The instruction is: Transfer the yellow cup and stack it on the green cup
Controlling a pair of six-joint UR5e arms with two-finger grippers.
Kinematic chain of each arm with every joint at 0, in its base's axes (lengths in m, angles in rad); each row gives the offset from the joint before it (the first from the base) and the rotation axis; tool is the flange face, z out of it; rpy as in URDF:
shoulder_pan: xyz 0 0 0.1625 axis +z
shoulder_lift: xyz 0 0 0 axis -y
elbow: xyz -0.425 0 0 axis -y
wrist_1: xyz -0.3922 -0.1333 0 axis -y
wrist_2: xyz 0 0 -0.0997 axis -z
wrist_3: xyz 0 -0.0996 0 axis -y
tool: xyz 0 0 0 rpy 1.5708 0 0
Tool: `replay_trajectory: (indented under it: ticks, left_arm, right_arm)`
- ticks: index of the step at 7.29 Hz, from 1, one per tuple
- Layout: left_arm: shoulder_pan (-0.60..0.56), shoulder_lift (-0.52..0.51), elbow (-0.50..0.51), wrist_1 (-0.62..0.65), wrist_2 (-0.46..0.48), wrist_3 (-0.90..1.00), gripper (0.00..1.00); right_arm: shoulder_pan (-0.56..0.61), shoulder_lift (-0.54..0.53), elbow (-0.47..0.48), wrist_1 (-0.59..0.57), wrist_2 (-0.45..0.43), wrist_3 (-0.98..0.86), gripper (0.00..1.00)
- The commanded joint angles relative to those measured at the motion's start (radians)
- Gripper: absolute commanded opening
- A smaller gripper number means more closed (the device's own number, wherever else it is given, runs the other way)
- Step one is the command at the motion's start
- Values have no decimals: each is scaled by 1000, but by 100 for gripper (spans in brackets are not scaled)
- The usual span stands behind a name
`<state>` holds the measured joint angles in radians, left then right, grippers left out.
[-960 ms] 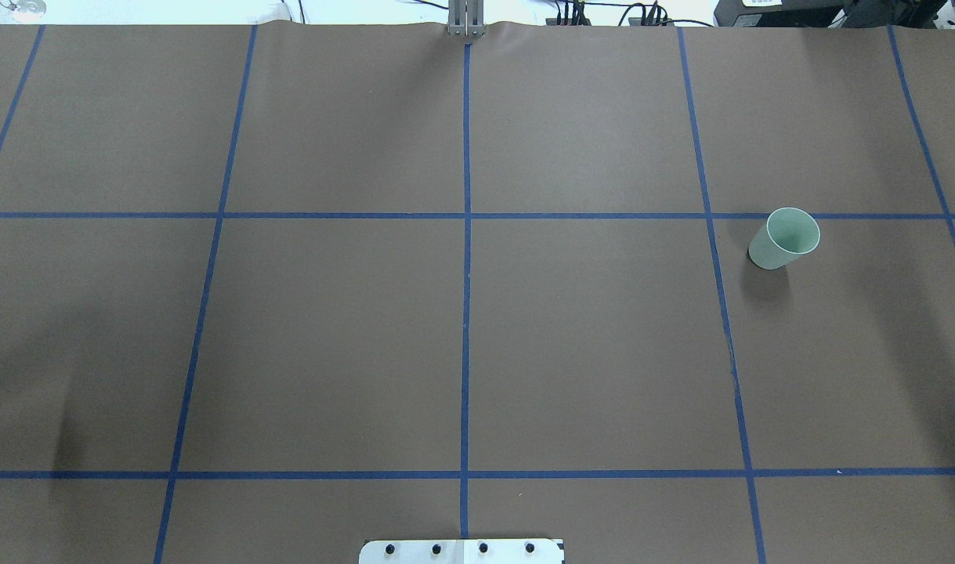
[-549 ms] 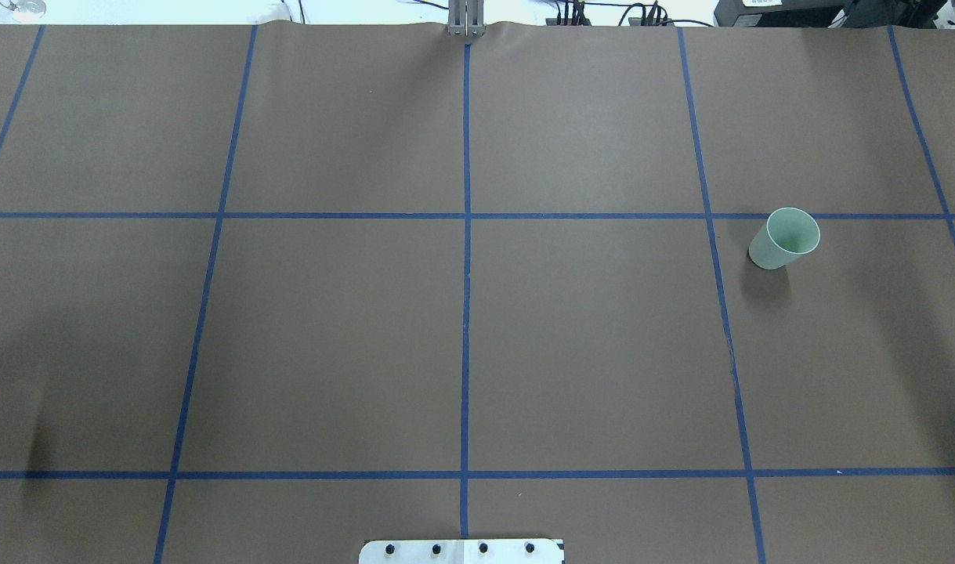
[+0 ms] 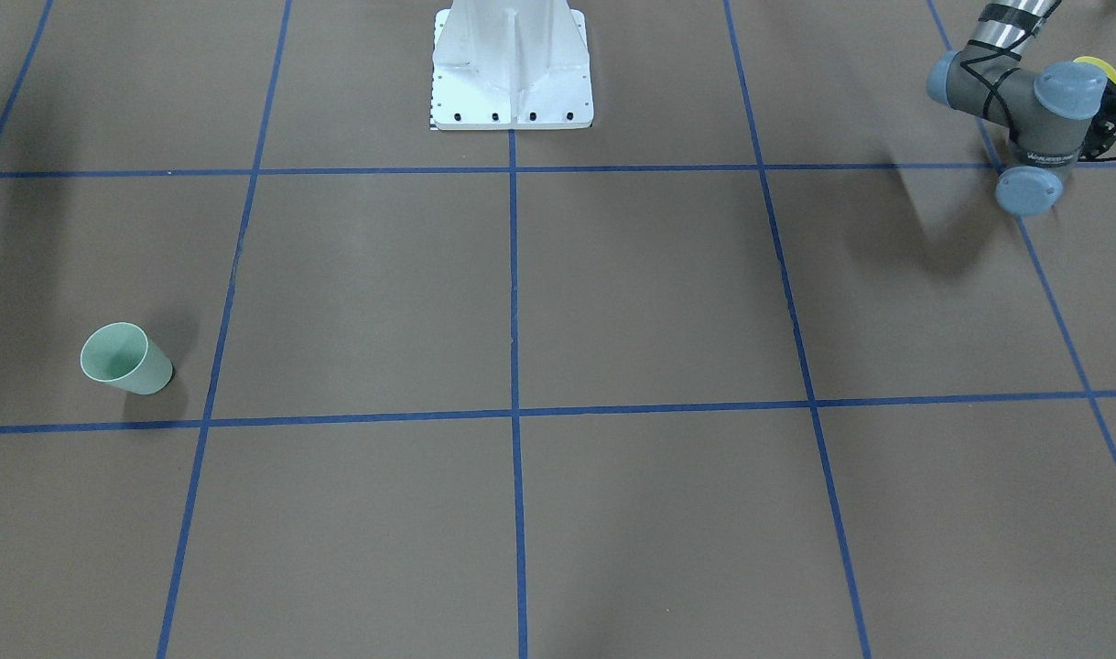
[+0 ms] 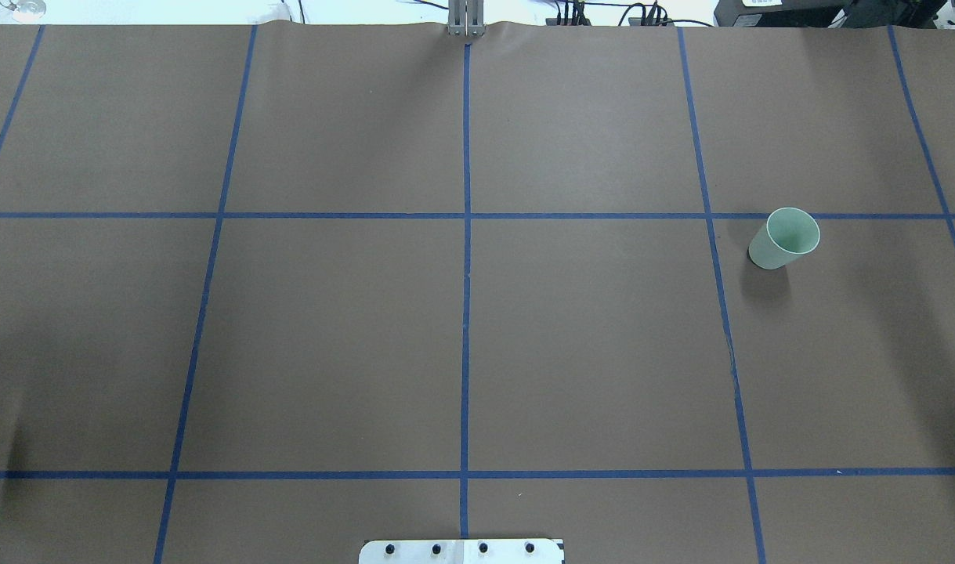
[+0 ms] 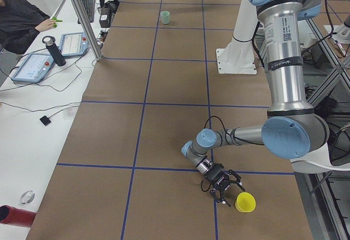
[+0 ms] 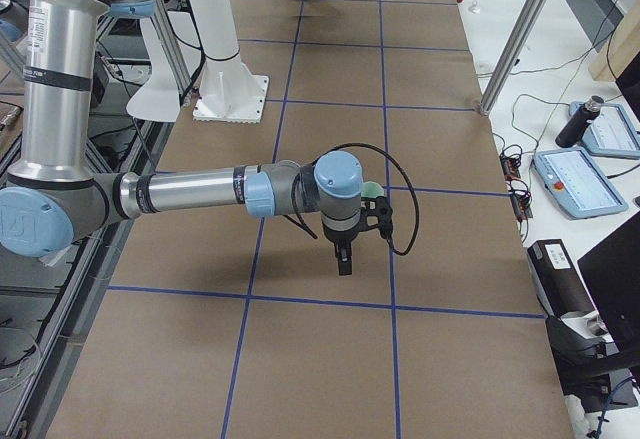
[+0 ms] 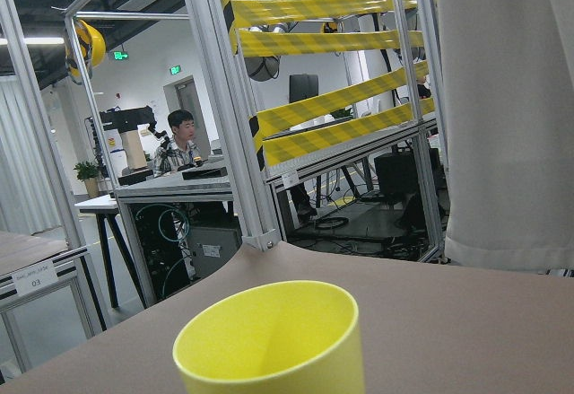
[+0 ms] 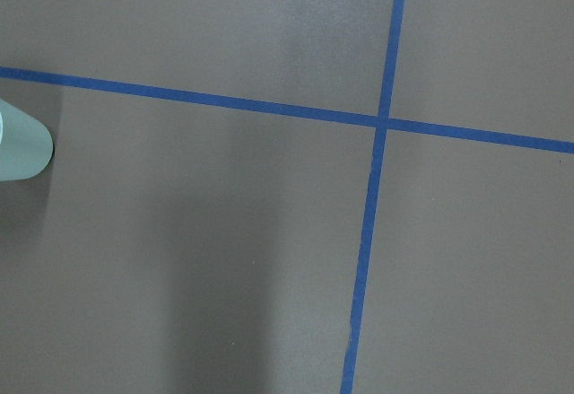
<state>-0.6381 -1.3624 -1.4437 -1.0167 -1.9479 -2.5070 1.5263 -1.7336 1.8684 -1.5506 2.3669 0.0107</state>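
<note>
The yellow cup point(image 5: 245, 202) stands upright near the table's corner on my left side. It fills the bottom of the left wrist view point(image 7: 273, 340), close in front of the camera, and its rim peeks out behind my left arm in the front view point(image 3: 1096, 66). My left gripper point(image 5: 226, 190) is low, right beside the cup; it is open. The green cup point(image 4: 784, 238) stands upright on the right half point(image 3: 125, 359). My right gripper point(image 6: 344, 263) points down, high above the table; it is open.
The robot's white base point(image 3: 512, 69) sits at the table's near middle edge. Blue tape lines divide the brown table cover point(image 4: 587, 337). An operators' desk with tablets point(image 5: 33, 68) and a bottle point(image 5: 53, 50) runs along the far side, behind a metal post point(image 5: 82, 18).
A shadow on the table's left part has slid further left and toward the near edge. The green cup has not moved.
</note>
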Motion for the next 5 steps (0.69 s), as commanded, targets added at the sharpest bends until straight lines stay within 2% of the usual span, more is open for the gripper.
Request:
replay_trajectory:
  ticks: [1, 5]
  left_arm:
    - [0, 14, 18, -5, -34, 2, 100]
    - [2, 14, 46, -16, -69, -1, 100]
  right_arm:
    - [0, 0, 0, 1, 0, 0, 100]
    - [0, 0, 0, 1, 8, 0, 100]
